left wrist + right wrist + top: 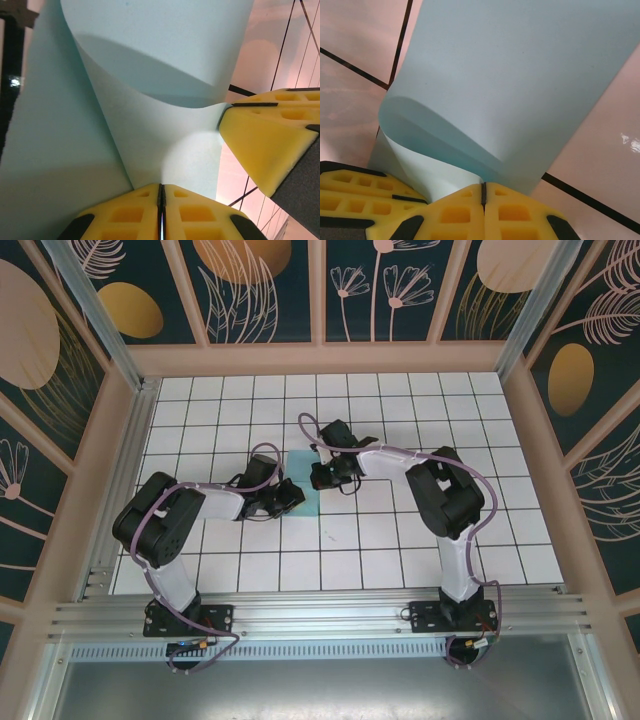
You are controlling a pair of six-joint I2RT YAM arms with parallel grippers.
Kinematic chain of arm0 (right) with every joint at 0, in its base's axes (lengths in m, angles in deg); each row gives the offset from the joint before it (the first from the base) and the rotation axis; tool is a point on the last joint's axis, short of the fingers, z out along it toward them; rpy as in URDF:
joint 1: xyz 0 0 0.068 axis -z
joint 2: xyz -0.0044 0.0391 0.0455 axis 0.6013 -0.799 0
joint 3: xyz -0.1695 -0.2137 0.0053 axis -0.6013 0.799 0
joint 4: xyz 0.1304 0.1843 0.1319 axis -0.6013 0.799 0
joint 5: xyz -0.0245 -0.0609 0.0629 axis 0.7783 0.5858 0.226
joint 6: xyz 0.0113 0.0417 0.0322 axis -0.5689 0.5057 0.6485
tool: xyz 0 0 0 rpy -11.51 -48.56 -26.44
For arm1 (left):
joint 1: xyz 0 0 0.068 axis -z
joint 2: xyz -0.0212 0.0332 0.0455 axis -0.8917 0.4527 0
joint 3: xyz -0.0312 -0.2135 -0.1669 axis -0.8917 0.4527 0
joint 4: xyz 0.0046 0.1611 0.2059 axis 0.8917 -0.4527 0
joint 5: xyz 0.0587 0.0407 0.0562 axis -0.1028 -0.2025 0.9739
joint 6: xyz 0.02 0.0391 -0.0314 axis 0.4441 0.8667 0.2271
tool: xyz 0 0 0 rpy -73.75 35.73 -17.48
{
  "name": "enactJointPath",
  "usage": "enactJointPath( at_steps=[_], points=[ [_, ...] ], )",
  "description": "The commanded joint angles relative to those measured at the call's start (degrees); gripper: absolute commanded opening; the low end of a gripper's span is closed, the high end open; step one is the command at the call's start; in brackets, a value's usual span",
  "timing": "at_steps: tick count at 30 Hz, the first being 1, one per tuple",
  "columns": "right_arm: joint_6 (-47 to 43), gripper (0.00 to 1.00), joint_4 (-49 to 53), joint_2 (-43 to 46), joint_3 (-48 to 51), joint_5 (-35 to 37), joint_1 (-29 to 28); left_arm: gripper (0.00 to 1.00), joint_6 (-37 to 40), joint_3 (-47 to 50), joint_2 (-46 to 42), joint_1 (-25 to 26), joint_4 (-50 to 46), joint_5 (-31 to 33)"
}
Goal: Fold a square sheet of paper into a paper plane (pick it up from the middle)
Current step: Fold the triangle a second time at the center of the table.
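Note:
The square sheet of paper [303, 487] is light turquoise and lies mid-table between both grippers, bent up into a curl. In the left wrist view the sheet [150, 65] rolls over in a loop. My left gripper [161, 189] is slightly open at its edge, yellow fingers close together. My right gripper's yellow fingers [265, 142] touch the same fold from the right. In the right wrist view the sheet [520, 85] folds over itself. My right gripper [482, 189] is shut on its lower edge, with the left gripper's fingers [355, 195] close beside it. From above, the left gripper [287, 496] and right gripper [321, 478] meet at the sheet.
The table [400, 540] is a white tile grid with dark lines, fenced by wooden walls [320, 358] at the back and sides. An aluminium rail [320, 615] runs along the near edge where both arm bases are bolted.

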Motion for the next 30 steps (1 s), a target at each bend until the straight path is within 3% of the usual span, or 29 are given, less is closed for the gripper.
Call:
enactJointPath(
  at_steps=[1,8,17,20,22,26,30],
  points=[
    [-0.92,0.05,1.40,-1.64,-1.90,1.34,-0.26,0.13,1.52,-0.54,1.16,0.39,-3.94,1.44],
    [0.02,0.10,2.28,-1.99,-1.52,4.25,-0.34,0.13,1.68,-1.30,1.41,0.39,-5.67,2.15],
    [5.85,0.36,-2.20,5.61,1.75,5.74,0.42,0.13,1.74,-2.62,2.42,0.67,-11.22,5.11],
    [7.47,0.33,-3.54,9.41,5.24,3.90,0.45,0.13,1.76,-3.62,2.74,1.21,-13.51,6.43],
    [8.11,0.26,-3.36,11.02,7.41,2.07,-0.14,0.13,2.24,-4.76,3.01,1.77,-15.72,7.94],
    [9.24,0.13,-2.12,11.03,9.32,-3.07,-2.01,0.12,2.50,-6.25,3.25,2.32,-18.33,9.91],
    [10.55,0.09,-1.26,9.54,9.29,-5.57,-3.57,0.11,2.17,-6.59,2.93,2.52,-20.34,11.85]
  ],
)
